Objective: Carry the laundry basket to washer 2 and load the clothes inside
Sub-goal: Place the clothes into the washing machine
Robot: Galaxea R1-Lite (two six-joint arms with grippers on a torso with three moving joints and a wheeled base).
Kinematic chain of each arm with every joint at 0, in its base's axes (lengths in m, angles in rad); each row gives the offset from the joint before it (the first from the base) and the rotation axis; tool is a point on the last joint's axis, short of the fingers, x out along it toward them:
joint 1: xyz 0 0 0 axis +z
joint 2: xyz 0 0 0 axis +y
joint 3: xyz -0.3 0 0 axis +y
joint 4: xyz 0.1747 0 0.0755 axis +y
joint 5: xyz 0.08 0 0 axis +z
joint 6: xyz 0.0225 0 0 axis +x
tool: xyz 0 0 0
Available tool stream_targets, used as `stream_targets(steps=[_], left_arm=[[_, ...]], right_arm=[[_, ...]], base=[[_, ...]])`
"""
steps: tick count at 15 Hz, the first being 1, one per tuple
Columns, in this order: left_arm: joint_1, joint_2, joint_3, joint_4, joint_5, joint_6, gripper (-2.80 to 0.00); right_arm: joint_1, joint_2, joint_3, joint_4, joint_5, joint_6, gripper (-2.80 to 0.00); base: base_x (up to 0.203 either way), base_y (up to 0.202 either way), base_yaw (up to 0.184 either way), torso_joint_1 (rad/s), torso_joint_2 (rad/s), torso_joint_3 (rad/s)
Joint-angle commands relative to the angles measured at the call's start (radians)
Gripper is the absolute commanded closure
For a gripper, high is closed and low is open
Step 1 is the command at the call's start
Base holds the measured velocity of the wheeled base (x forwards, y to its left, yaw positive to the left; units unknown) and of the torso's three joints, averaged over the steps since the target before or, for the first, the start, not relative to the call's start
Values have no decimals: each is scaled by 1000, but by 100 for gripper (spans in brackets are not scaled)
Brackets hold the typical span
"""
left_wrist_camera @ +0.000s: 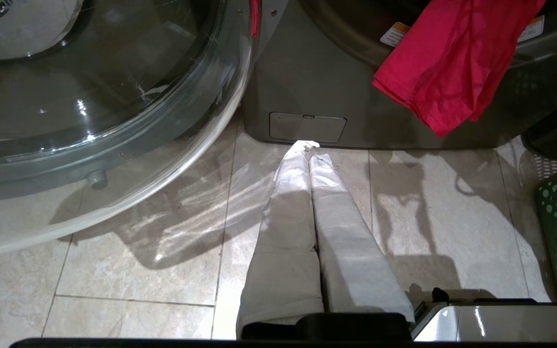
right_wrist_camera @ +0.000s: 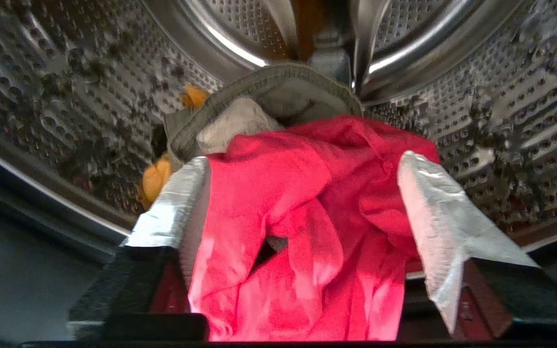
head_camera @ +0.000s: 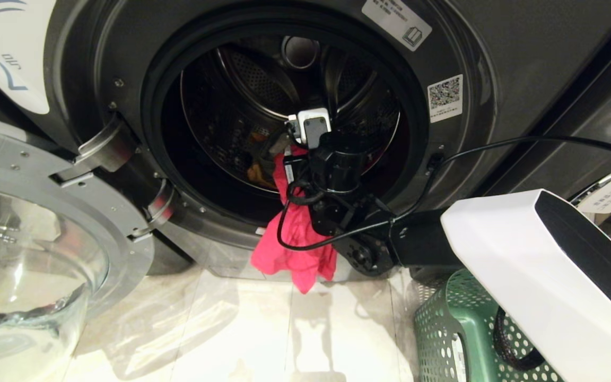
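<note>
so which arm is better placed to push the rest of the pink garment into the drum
Right. The right claw is already inside washer 2 with its fingers spread around the pink garment, whose tail hangs out over the door sill. The left claw is shut, low over the floor tiles, beside the open door.

Washer mouth half-filled, floor in front partly open

The round opening of the dark grey front-loading washer (head_camera: 523, 58) is taken up in its lower middle by the black right arm and its gripper (right_wrist_camera: 302, 193), fingers spread, with the bright pink-red garment (head_camera: 295, 249) draped between them and over the door lip; room remains up and left inside the perforated steel drum (head_camera: 220, 116). The swung-out chrome-rimmed glass door (head_camera: 29, 249) blocks the near left, the green perforated plastic basket (head_camera: 443, 323) the near right. Pale floor tiles (head_camera: 242, 339) lie open between them.
</note>
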Motion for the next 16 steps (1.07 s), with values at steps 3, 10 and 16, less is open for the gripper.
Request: stream_targets(steps=[3, 10, 16], left_arm=[[0, 0, 1, -1, 0, 0, 0], [0, 0, 1, 0, 0, 0, 0], [0, 0, 1, 0, 0, 0, 0]], right_arm=[[20, -113, 205, 37, -2, 37, -280], [118, -211, 543, 124, -120, 382, -280], [52, -43, 509, 166, -115, 512, -280]], base=[[0, 0, 0, 0, 0, 0], [0, 0, 0, 0, 0, 0], [0, 0, 0, 0, 0, 0]])
